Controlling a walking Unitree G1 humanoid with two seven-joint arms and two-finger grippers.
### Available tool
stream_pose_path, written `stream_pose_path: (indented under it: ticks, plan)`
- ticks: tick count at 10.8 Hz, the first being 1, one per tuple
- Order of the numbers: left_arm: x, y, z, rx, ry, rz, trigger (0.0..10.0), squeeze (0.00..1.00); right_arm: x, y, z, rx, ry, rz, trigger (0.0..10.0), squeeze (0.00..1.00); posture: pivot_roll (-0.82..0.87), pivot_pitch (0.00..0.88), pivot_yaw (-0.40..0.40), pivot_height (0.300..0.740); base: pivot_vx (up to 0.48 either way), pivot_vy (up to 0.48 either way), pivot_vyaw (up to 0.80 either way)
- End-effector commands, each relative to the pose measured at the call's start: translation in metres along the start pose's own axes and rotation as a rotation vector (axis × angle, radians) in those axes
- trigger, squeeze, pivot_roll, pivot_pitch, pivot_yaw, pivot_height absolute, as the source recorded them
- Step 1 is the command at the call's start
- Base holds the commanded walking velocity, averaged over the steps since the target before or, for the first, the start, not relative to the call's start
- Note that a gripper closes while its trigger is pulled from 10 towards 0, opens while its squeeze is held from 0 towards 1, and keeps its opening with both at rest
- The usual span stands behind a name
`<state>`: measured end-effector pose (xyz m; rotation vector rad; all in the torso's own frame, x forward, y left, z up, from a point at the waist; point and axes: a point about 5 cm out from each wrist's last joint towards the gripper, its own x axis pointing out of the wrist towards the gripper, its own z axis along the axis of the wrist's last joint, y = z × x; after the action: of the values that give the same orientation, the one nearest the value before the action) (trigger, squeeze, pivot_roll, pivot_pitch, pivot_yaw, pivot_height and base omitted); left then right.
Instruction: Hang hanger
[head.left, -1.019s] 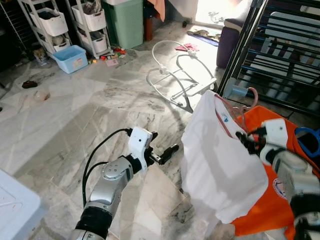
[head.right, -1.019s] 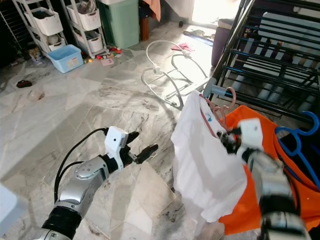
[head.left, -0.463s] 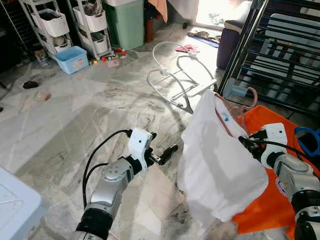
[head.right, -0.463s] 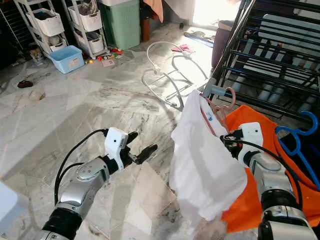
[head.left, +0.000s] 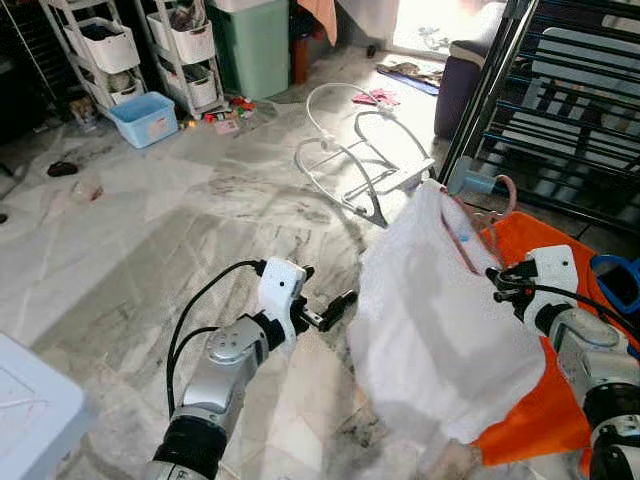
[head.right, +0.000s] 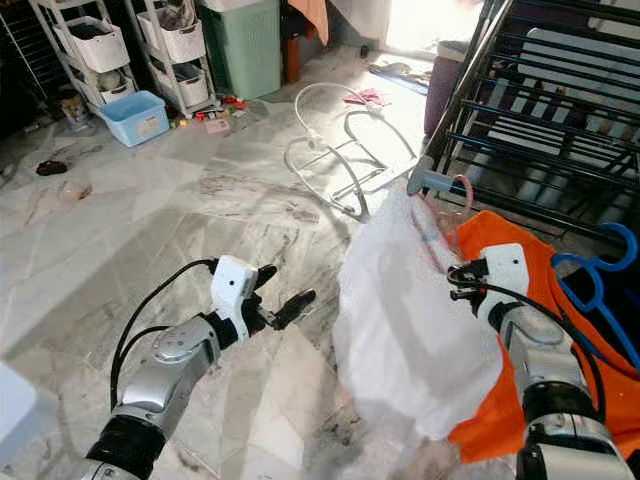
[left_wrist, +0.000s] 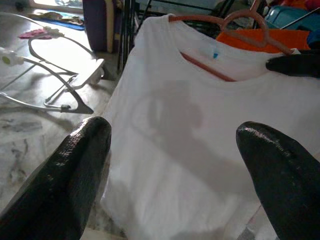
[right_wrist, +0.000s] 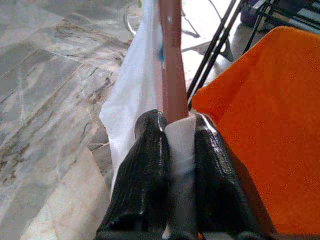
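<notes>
The hanger (head.left: 478, 222), pink and carrying a white shirt (head.left: 440, 320), is held above the floor in front of the black rack (head.left: 570, 110), its hook near the rack's lower corner. The right gripper (right_wrist: 172, 145) is pinched on the hanger's arm with a fold of shirt caught between the fingers (right_wrist: 150, 150). The left gripper (left_wrist: 170, 165) hovers apart from the shirt, its fingers spread and nothing between them. The step in hand appears to be carrying the hanger to a rack bar. To do it well, the hook should be kept upright and facing the bar, raised above the bar, then lowered over it before the pinch is released. The shirt should hang free of the orange cloth (head.left: 540, 400) just beside it, so that the two do not tangle. A blue hanger (head.right: 600, 270) lies by the orange cloth at the rack's foot. The floor (head.left: 150, 230) is grey marble tile. A white wire frame (head.left: 360, 150) lies on it before the rack, and a blue bin (head.left: 143, 117), white shelf units (head.left: 100, 45) and a green bin (head.left: 250, 45) stand along the far edge of the room.
</notes>
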<state>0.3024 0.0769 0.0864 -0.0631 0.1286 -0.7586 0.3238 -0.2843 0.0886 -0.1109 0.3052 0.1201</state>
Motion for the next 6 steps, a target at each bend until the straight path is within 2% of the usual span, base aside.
stream_pose_path:
  ticks: [1,4,5,6]
  plan:
    - [0.001,0.0,0.0,0.016,0.005,-0.001,10.0,0.0,-0.003,-0.007,0.008,-0.011,-0.044,-0.03,0.0,0.0,0.11,0.064,-0.042,0.74,0.0,0.0,0.0]
    - [0.006,0.003,0.002,0.044,0.002,0.046,10.0,0.0,-0.005,-0.007,0.016,-0.017,-0.112,-0.051,0.0,0.0,0.11,0.051,-0.043,0.74,0.0,0.0,0.0]
    - [0.007,0.007,0.005,0.082,-0.002,0.095,10.0,0.0,-0.006,-0.003,0.02,-0.022,-0.146,-0.044,0.0,0.0,0.11,0.042,-0.042,0.74,0.0,0.0,0.0]
    - [0.008,0.018,0.015,0.132,-0.029,0.194,10.0,0.0,-0.008,0.001,0.032,-0.053,-0.207,-0.049,0.0,0.0,0.11,0.034,-0.04,0.74,0.0,0.0,0.0]
